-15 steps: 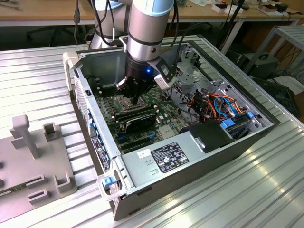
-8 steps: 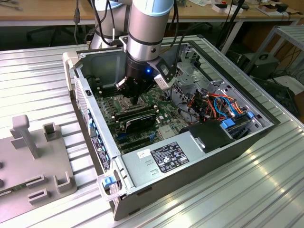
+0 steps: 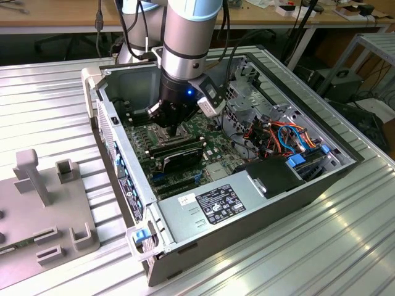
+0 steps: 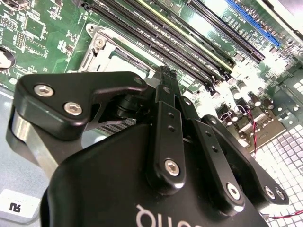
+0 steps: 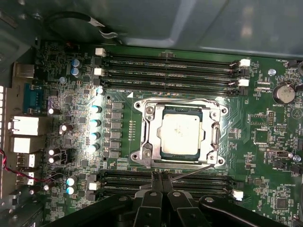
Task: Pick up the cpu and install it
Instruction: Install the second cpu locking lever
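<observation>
A: We see the arm (image 3: 185, 43) plunged straight down into the open computer case (image 3: 259, 203), its gripper (image 5: 161, 178) pinched together on nothing.

B: We place the cpu (image 5: 180, 131), dull silver and square, seated in its metal-framed socket (image 5: 179, 135), between memory slots (image 5: 170, 71).

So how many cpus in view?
1: the cpu sits in the socket, between two memory slot banks. The gripper covers some board; another could be hidden.

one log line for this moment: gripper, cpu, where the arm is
gripper: shut, holding nothing | cpu: seated in socket on motherboard | arm: inside computer case, above socket
</observation>
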{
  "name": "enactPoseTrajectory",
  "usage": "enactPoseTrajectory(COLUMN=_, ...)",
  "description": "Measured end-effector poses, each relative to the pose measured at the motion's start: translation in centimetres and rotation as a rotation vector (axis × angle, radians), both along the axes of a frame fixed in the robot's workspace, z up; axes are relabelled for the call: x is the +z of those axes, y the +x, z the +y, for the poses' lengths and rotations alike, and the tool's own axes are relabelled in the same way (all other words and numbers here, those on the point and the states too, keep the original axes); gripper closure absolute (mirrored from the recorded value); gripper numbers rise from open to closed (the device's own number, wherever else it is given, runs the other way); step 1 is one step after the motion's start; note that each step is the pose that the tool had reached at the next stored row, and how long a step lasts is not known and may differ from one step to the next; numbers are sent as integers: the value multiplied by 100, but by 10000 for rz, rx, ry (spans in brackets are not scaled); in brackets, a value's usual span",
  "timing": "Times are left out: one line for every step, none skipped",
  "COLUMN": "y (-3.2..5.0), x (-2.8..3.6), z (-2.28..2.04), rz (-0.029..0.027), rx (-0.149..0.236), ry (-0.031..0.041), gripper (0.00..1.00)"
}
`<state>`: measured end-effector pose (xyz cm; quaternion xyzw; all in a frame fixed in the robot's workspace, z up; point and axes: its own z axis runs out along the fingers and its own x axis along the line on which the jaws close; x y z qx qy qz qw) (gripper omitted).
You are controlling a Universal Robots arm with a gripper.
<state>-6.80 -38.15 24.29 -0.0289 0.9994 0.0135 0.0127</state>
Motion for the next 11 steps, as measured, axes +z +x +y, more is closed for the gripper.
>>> enactPoseTrajectory(y=-2, x=0, z=0, rz=0, rx=-1, ry=0, gripper=89)
enactPoseTrajectory(y=-3, x=0, z=0, rz=0, rx=-1, ry=0, gripper=89)
enactPoseTrajectory(y=-3, x=0, z=0, rz=0, rx=-1, ry=0, gripper=89)
enactPoseTrajectory(y=-4, x=0, z=0, rz=0, rx=-1, ry=0, gripper=89)
enactPoseTrajectory(y=-5, x=0, z=0, rz=0, rx=-1, ry=0, gripper=89)
enactPoseTrajectory(y=-7, x=0, z=0, rz=0, rx=-2, ry=0, gripper=89)
enactPoseTrajectory(y=-7, x=0, z=0, rz=0, rx=-2, ry=0, gripper=89)
enactPoseTrajectory(y=-16, x=0, z=0, rz=0, rx=-1, ry=0, gripper=89)
enactPoseTrajectory(y=-23, x=0, z=0, rz=0, rx=-1, ry=0, gripper=89)
enactPoseTrajectory(y=-23, x=0, z=0, rz=0, rx=-1, ry=0, gripper=89)
enactPoseTrajectory(y=-24, x=0, z=0, rz=0, rx=-1, ry=0, gripper=89)
